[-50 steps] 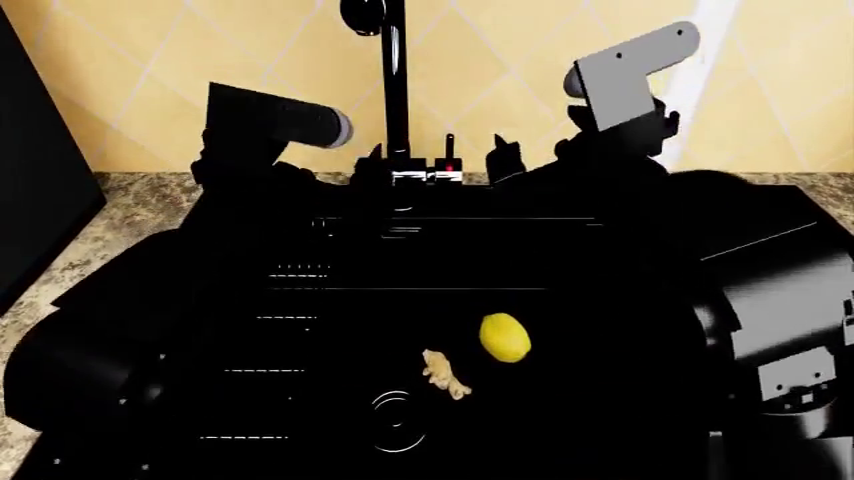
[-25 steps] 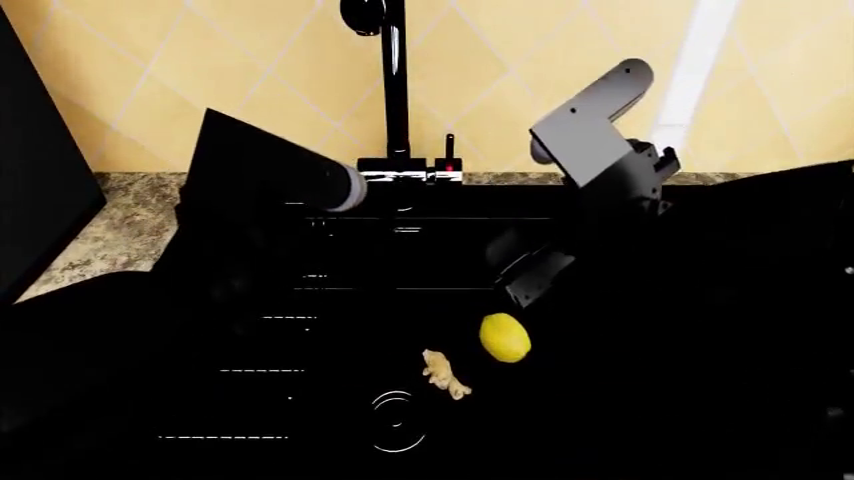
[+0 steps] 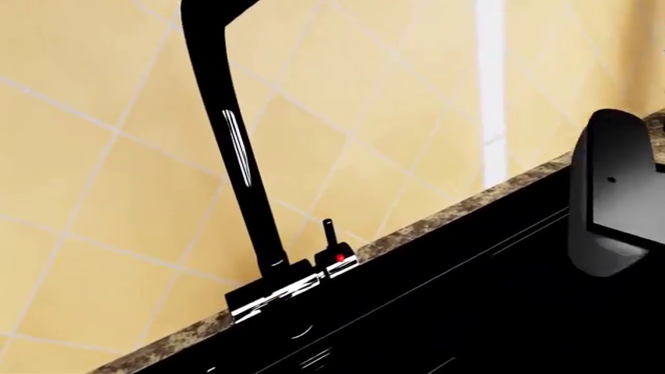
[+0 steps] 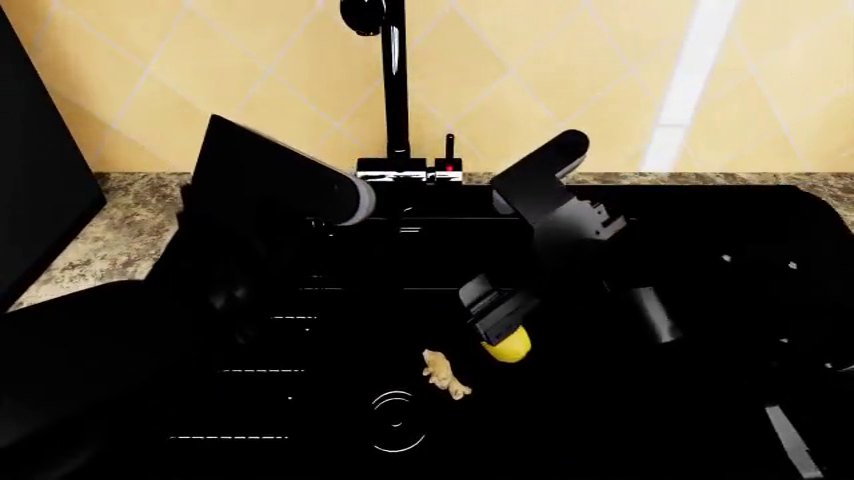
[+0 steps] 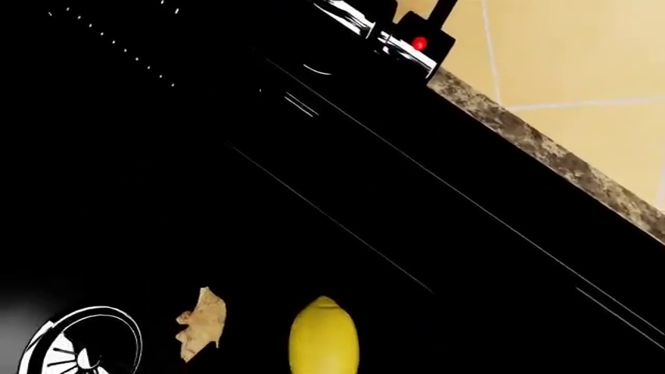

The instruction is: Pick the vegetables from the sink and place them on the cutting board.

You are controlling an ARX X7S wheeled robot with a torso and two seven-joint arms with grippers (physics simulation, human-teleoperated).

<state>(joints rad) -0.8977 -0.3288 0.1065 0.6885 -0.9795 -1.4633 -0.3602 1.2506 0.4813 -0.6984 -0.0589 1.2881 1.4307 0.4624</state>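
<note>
Right gripper (image 4: 491,318) is coming down toward the smooth yellow lemon (image 4: 509,346), jaw state unclear; ginger (image 4: 446,374) lies left.

"What do we see in the sink (image 4: 334,300)?"
"Under the right gripper (image 4: 497,322), partly hidden by it, lies the lemon (image 4: 509,346). Just beside it, away from the faucet (image 4: 395,90), we see the ginger (image 4: 446,374), with the drain (image 4: 398,420) nearby."
</note>
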